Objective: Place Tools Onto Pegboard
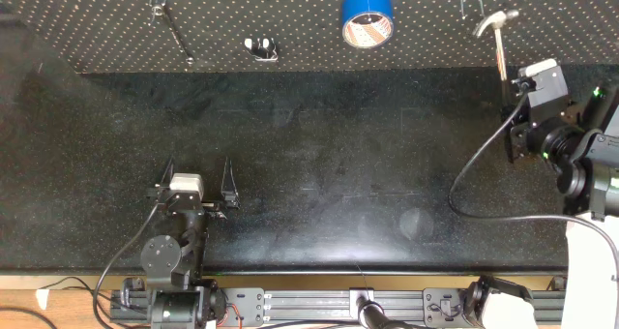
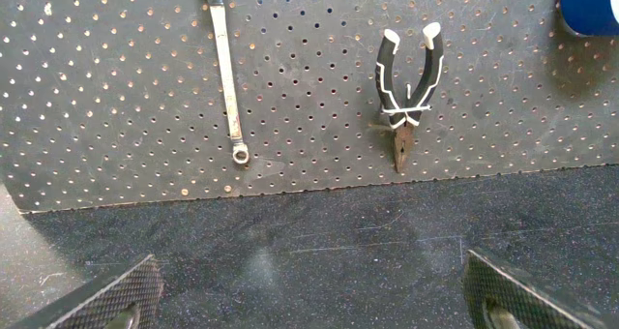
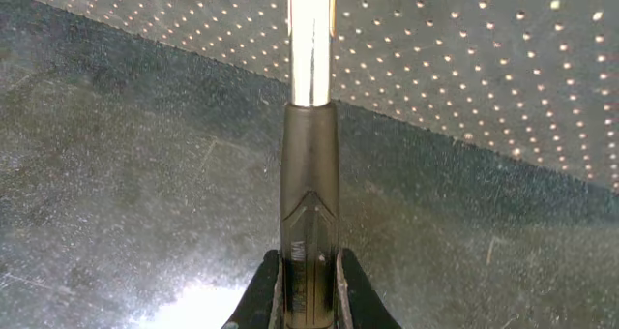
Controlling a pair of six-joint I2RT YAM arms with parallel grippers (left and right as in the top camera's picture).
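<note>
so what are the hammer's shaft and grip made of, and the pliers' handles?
The hammer shaft looks polished metal, from its bright glare; its grip looks matte black rubber or plastic. The pliers handles look like black-and-white plastic or rubber sleeves.

Pegboard (image 1: pixel 290 10) is standing behind the dark worktop (image 1: pixel 319 174).
A wrench (image 1: pixel 172 29), pliers (image 1: pixel 261 47) and a blue tape roll (image 1: pixel 368 19) are hanging on it, well apart.

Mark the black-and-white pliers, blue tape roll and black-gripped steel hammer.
black-and-white pliers (image 2: pixel 404 114), left wrist view, at the pivot.
blue tape roll (image 1: pixel 368 4), top view, outer blue band.
black-gripped steel hammer (image 3: pixel 309 184), right wrist view, black grip.
</note>
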